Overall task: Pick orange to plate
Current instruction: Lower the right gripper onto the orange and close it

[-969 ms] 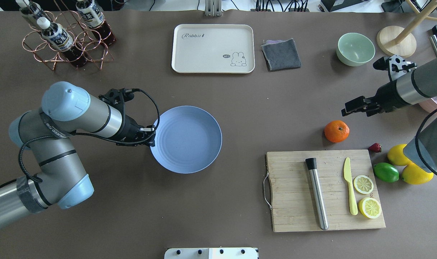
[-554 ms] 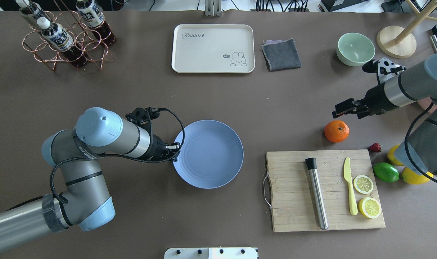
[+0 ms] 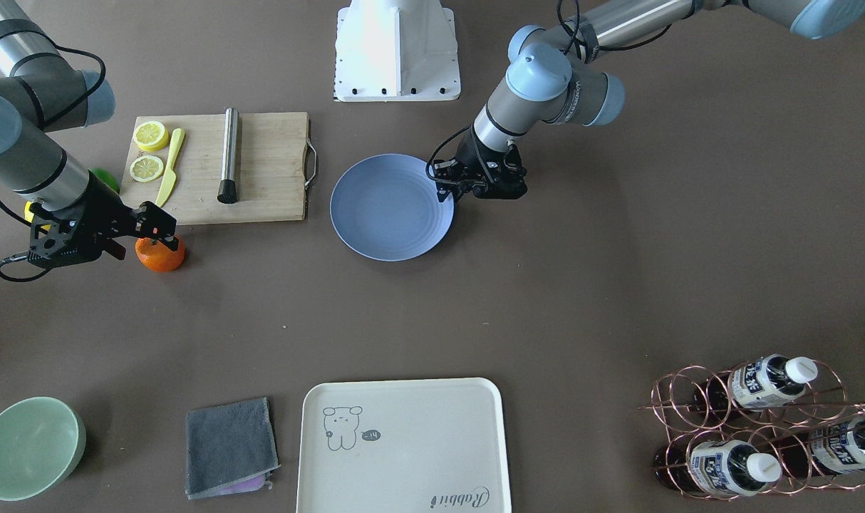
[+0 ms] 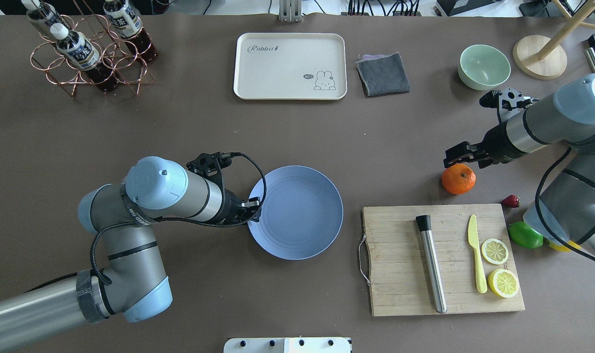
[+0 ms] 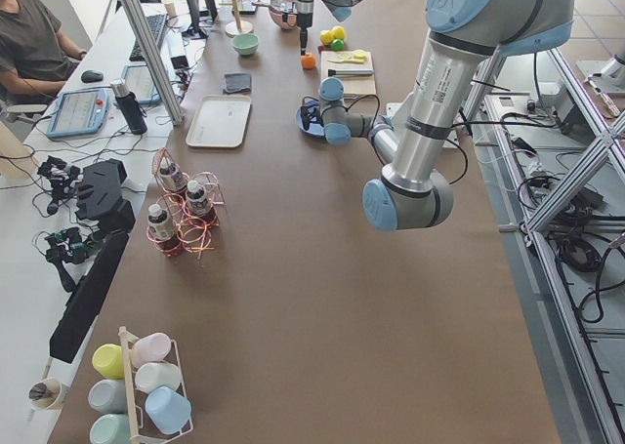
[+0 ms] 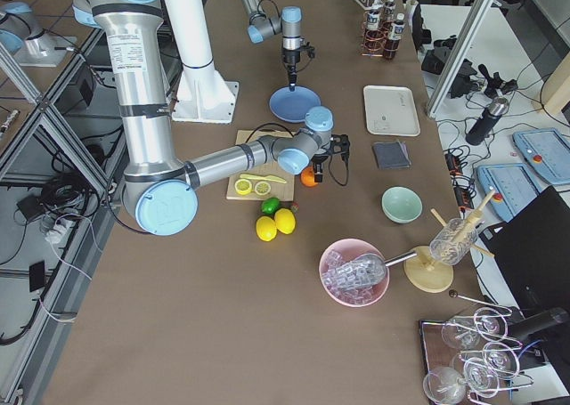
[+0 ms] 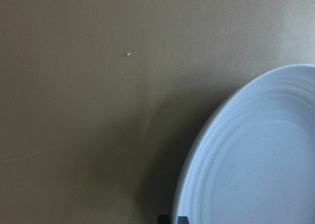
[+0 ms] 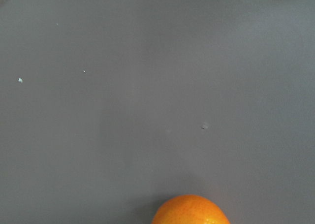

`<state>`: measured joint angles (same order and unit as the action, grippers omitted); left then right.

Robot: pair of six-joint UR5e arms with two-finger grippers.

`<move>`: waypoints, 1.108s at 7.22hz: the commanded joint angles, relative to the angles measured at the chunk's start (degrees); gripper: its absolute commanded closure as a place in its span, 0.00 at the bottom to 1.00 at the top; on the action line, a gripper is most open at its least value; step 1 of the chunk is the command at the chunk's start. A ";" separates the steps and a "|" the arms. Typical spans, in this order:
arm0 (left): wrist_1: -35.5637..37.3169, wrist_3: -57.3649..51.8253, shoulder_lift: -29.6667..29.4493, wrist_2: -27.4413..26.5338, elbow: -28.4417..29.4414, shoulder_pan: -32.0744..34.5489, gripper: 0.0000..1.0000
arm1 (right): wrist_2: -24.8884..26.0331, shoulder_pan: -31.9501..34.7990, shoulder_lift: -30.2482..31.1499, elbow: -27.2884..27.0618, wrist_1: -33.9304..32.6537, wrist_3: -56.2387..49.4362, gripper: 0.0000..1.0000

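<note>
While the orange point(image 4: 458, 179) rests on the brown surface point(image 4: 180, 127), just beyond the far edge of the cutting board point(image 4: 400, 260), the right gripper point(image 4: 455, 156) hangs close over the fruit's far side. Its jaws are parted and hold nothing; whether they touch the peel I cannot tell. In the right wrist view only the orange's top shows, at the bottom edge. The plate point(image 4: 302, 215) lies well apart from the fruit, near the middle of the surface and to the left of the board. The left gripper point(image 4: 255, 207) is at the plate's left rim, jaws starting to open there. The left wrist view shows their dark tips close together at that rim.
</note>
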<state>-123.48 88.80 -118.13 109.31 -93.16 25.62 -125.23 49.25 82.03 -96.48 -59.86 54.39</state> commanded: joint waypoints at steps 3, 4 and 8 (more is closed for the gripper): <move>-0.09 2.42 0.01 -3.13 0.00 -1.27 0.03 | 4.72 -4.68 -0.73 0.24 -5.87 -0.68 0.05; -0.09 2.60 0.01 -3.23 0.00 -1.36 0.03 | 4.82 -4.69 -1.00 0.24 -6.49 -0.77 0.08; -0.62 2.60 0.36 -3.23 0.09 -1.36 0.03 | 3.86 -3.63 -1.09 -0.54 -6.76 -0.78 1.00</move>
<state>-124.08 91.40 -117.90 106.09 -93.08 24.26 -120.98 45.30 81.00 -96.66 -66.53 53.64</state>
